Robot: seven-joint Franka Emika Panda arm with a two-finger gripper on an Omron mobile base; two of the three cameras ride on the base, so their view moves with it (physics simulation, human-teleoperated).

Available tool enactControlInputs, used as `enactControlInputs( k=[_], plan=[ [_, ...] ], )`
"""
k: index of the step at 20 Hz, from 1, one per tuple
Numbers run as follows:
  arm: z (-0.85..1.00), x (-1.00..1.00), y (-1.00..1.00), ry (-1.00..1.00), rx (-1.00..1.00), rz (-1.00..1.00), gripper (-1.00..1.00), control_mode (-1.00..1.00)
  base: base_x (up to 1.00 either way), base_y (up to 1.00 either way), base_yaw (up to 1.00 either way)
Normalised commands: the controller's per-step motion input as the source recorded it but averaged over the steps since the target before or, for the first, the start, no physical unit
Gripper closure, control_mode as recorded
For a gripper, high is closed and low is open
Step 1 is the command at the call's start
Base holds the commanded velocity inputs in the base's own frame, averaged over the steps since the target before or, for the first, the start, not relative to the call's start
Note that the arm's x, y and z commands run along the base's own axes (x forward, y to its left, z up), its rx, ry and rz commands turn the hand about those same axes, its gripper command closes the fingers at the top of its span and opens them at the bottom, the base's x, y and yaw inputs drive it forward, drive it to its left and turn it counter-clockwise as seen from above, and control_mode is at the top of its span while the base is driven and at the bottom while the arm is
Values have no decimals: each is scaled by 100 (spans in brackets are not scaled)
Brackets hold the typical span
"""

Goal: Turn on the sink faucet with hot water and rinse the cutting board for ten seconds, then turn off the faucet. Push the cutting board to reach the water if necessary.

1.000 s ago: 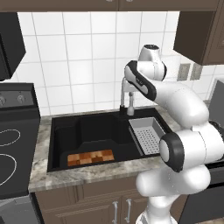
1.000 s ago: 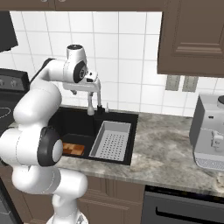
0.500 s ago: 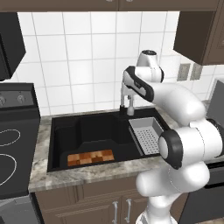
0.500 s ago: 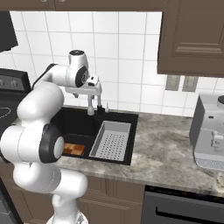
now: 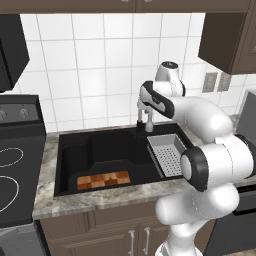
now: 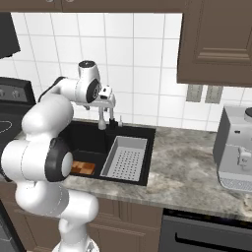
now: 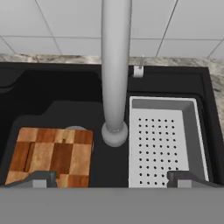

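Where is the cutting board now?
In the left base view, the cutting board lies flat on the sink floor at its front, left of the grey perforated tray.

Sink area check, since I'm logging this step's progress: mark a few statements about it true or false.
1. Water runs from the faucet. False: no stream shows.
2. The cutting board lies on the floor of the sink. True.
3. The tool grips the board. False: it is open, up by the spout.
4. A grey perforated tray sits in the sink's right part. True.
5. The board stands directly under the spout. False: it lies off to one side.
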Motion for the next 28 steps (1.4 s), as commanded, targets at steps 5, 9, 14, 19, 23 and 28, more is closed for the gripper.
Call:
enactControlInputs(
  k=[5, 9, 14, 19, 23, 28],
  plan=[
    [0, 25, 0, -5, 0, 0, -100, -100, 0, 0, 0],
    [-1, 29, 0, 0, 0, 0, -100, -100, 0, 0, 0],
    [0, 31, 0, 0, 0, 0, -100, -100, 0, 0, 0],
    [-6, 38, 0, 0, 0, 0, -100, -100, 0, 0, 0],
    [-9, 28, 0, 0, 0, 0, -100, -100, 0, 0, 0],
    [-4, 11, 0, 0, 0, 0, -100, -100, 0, 0, 0]
  ],
)
